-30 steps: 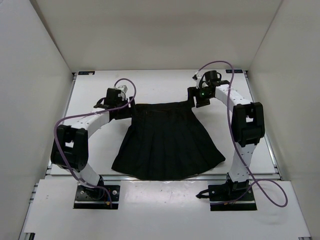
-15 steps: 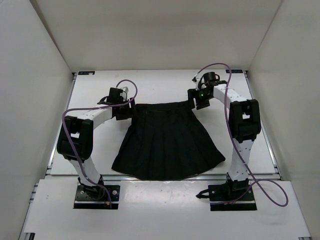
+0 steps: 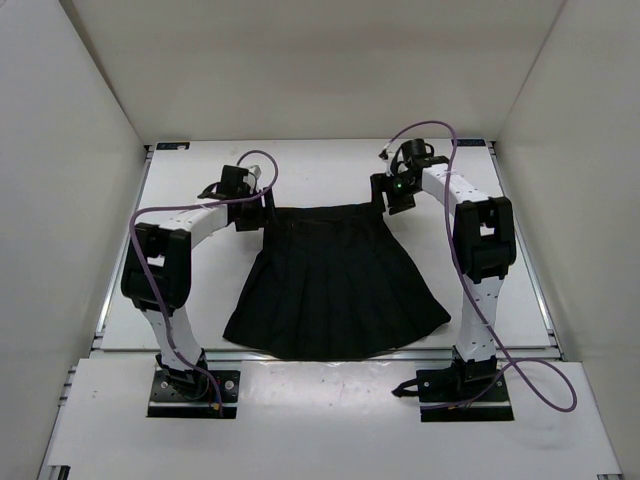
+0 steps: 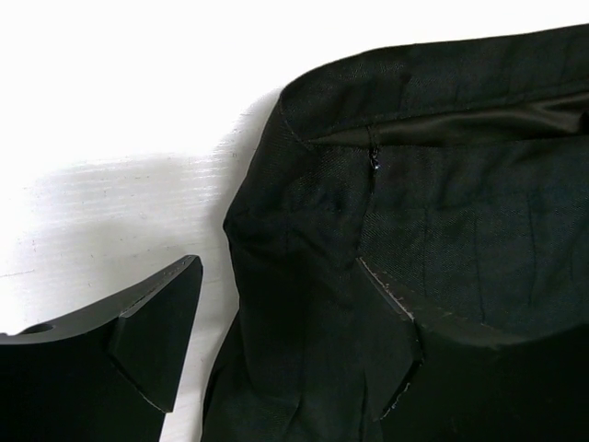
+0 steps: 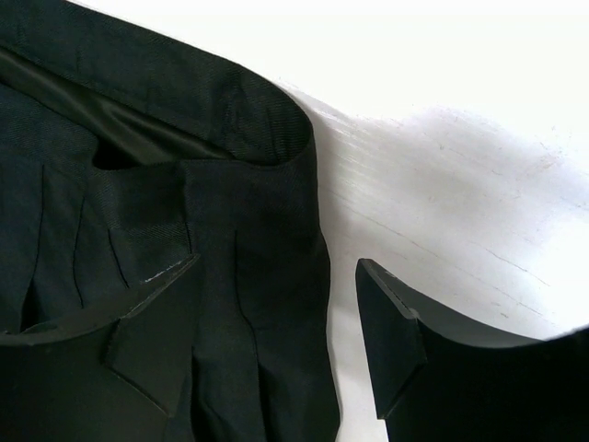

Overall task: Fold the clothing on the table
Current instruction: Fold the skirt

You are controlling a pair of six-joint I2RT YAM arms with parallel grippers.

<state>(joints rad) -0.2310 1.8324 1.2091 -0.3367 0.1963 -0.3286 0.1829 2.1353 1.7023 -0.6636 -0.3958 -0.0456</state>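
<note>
One black pleated skirt [image 3: 335, 285], spread flat in a fan at the middle of the counter [image 3: 320, 170], with the narrow waistband toward the back wall and the wide hem toward the arm bases. One white counter, with a thin metal rail [image 3: 330, 352] along its near edge. Two arms, one bolted on each side of the hem, each on a black base plate and each trailing one purple cable: two cables in all. Plain white walls [image 3: 90, 110] close in the left, right and far sides. Left fingers [image 4: 147, 350]: two, standing wide apart and gripping nothing. They straddle the left corner of the waistband, the outer one over bare counter and the inner one over the fabric just below a small zip pull [image 4: 375, 161]. Right fingers [image 5: 405, 359]: two, likewise spread wide and holding nothing. They sit astride the right corner of the waistband, the outer one over bare counter and the inner one over the pleats. Compared with a second ago, the left arm's elbow has drawn in and its lower link stands more upright. The left wrist has moved slightly toward the back, nearer the waistband corner. The right wrist has shifted back a touch, and the skirt lies as it did.
</note>
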